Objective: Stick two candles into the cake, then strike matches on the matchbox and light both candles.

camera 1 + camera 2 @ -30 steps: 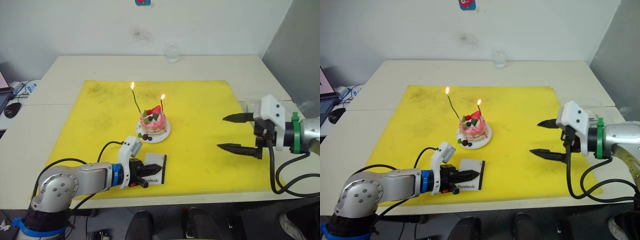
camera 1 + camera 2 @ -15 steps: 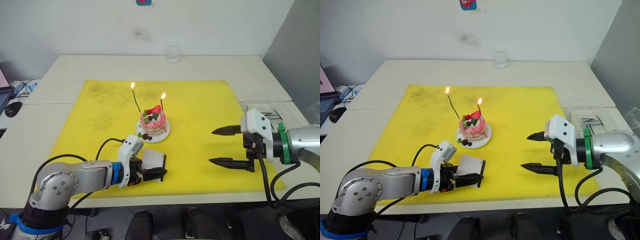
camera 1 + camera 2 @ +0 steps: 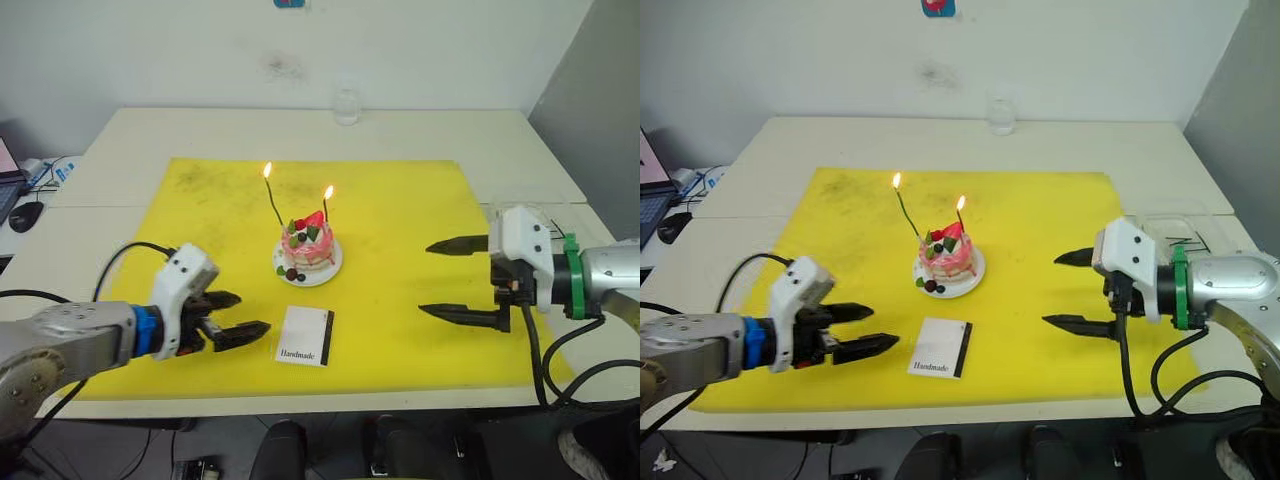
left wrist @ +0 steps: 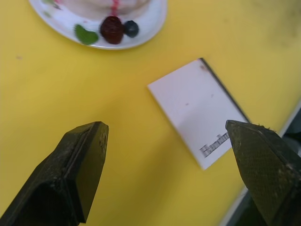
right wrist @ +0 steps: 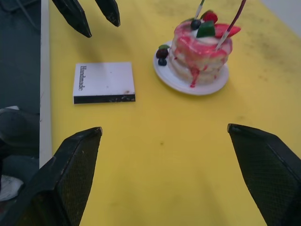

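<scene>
Seems complete: 2 candles (image 3: 274, 205) lit in cake (image 3: 307, 246). Matchbox (image 3: 305, 335) lying free. Left gripper (image 3: 236, 315), right gripper (image 3: 452, 279): fingers spread, empty.

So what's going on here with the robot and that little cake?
Both candles stand in the cake with flames burning. The matchbox lies flat on the yellow mat, in front of the cake. The left gripper is open beside the matchbox, holding nothing. The right gripper hovers open over the mat, also holding nothing.

Open yellow mat (image 3: 400, 215) around cake (image 3: 307, 247) (candles (image 3: 274, 203) lit) and matchbox (image 3: 305, 335).
</scene>
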